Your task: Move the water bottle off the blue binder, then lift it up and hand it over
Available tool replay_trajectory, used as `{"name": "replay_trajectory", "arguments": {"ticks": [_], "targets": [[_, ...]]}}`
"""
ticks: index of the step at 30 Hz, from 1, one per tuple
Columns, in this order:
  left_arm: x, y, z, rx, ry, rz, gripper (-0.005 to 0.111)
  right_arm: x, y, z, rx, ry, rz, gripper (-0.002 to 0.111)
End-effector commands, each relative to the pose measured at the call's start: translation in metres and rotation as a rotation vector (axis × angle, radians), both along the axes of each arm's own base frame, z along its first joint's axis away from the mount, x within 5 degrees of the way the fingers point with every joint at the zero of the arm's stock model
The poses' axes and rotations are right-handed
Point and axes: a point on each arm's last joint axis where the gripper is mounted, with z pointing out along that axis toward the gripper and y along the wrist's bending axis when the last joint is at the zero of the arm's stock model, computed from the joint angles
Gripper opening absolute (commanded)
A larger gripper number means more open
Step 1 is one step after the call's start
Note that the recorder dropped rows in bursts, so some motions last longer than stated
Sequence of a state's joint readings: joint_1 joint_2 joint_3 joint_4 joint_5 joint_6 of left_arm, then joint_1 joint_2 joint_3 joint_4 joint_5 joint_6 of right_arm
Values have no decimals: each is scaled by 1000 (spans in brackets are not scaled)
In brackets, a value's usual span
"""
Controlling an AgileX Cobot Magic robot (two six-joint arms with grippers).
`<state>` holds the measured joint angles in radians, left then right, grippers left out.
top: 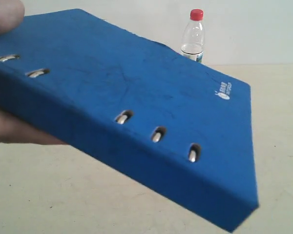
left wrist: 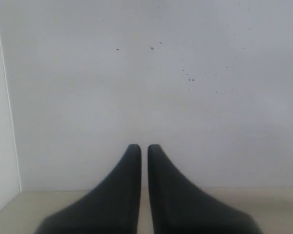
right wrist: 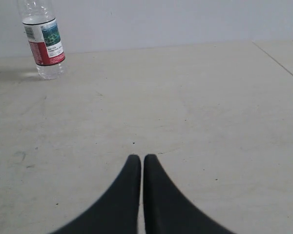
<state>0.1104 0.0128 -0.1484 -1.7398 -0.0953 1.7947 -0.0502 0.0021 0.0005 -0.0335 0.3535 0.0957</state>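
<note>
A human hand [top: 5,127] holds the blue binder [top: 136,97] tilted in the air, close to the exterior camera, filling most of that view. Behind it the water bottle [top: 193,41] stands upright on the table; its red cap and upper body show, its base is hidden by the binder. The right wrist view shows the bottle [right wrist: 43,41] standing far off, its cap cut off by the frame. My right gripper [right wrist: 142,157] is shut, empty, over bare table. My left gripper [left wrist: 144,146] is shut, empty, facing a white wall. Neither gripper appears in the exterior view.
The beige table [top: 278,126] extends right of the binder and meets a pale wall [top: 254,29] behind the bottle. A second fingertip [top: 5,17] grips the binder's top left corner. A table seam [right wrist: 278,61] runs along one side in the right wrist view.
</note>
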Motion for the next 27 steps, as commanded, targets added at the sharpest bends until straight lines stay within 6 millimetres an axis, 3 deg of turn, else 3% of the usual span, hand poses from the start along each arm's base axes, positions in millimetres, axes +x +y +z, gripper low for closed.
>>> {"name": "replay_trajectory", "arguments": {"ticks": [1,4,8,11,12,13,15,27], "targets": [[0,-5,2,-79,-35,-74,5,0,0,1,1,-15,1,0],[-4,-8,15,-22,-73,-103,5,0,0,1,1,-15,1,0],[-2,-10,10,-193,-93,-177,5,0,0,1,1,-15,1,0],[5,-11,-22,-273,49,-191,5,0,0,1,1,-15,1,0],[9,-11,-53,-330,229,-177,5,0,0,1,1,-15,1,0],[10,-11,-70,-343,319,-166,5,0,0,1,1,-15,1,0],[7,-12,-83,-324,479,-143,5,0,0,1,1,-15,1,0],[7,-13,-83,-283,487,-172,5,0,0,1,3,-15,0,0]]}}
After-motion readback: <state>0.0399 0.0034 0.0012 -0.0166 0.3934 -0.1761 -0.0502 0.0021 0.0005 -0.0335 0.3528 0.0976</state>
